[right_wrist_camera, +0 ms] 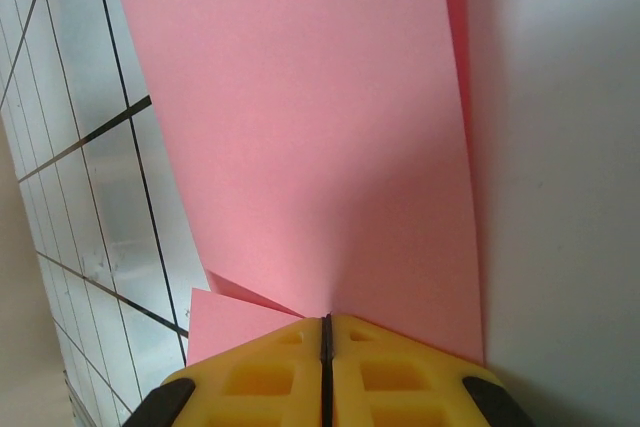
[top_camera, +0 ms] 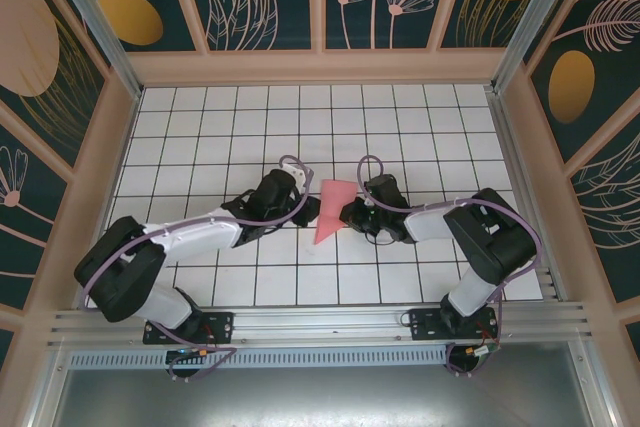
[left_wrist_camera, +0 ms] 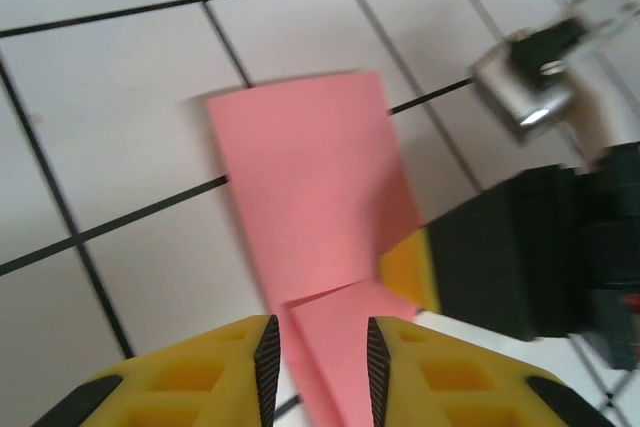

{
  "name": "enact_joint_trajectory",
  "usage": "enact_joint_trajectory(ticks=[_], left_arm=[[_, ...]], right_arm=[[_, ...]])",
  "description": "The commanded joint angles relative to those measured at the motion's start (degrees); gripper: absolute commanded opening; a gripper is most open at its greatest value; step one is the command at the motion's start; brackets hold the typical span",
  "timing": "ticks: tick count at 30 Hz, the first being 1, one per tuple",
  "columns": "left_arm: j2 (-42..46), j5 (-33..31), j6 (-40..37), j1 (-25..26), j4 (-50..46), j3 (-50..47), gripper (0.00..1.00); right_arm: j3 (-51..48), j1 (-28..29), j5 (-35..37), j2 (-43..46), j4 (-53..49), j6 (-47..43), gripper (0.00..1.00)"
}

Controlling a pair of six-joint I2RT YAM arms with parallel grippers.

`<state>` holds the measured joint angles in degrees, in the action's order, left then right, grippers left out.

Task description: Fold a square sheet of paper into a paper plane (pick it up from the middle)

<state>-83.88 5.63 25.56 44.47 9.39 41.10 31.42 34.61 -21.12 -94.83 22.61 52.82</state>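
Paper plane (top_camera: 333, 209) plain pink; right end effector (right_wrist_camera: 325, 325) pinching it.

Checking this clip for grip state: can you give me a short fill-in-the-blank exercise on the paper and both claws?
1. The right claw is ___ on the paper.
2. The left claw has its fingers ___, with no paper between them.
3. The paper's colour is ___.
Missing words: shut; apart; pink.

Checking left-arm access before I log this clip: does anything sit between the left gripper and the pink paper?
Nothing visible does. The left gripper has its jaws open beside the pink paper; the right gripper is shut on the paper's other side, not in between.
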Motion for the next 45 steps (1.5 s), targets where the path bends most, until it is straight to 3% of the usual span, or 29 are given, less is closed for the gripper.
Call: enact_joint_trajectory(ticks=[1,4,12,20,29,45], left_arm=[[0.41,11.45,1.99,-0.09,1.89,-0.45,0.30],[-2.62,19.77,3.22,-0.11,2.52,0.92,0.28],[-12.02,27.78,3.35,-0.10,0.99,4.93,0.25],[-17.60,23.63,2.83,-0.12,-3.56,7.74,0.25],[-19.16,14.01,1.53,-0.14,-6.60,5.99,0.23],[-19.69,14.74,2.20,-0.10,-5.35,3.21,0.16]], right_arm=[[0.39,0.26,4.77,-3.57,-3.71,-1.82,0.12],[0.51,0.28,4.95,-3.53,-4.15,-1.79,0.11],[0.84,0.26,4.87,-3.61,-4.59,-2.00,0.12],[0.92,0.25,5.38,-3.26,-5.71,-2.27,0.12],[1.14,0.23,5.41,-2.92,-6.18,-2.65,0.12],[4.00,1.22,2.24,6.32,-5.39,-3.94,0.14]])
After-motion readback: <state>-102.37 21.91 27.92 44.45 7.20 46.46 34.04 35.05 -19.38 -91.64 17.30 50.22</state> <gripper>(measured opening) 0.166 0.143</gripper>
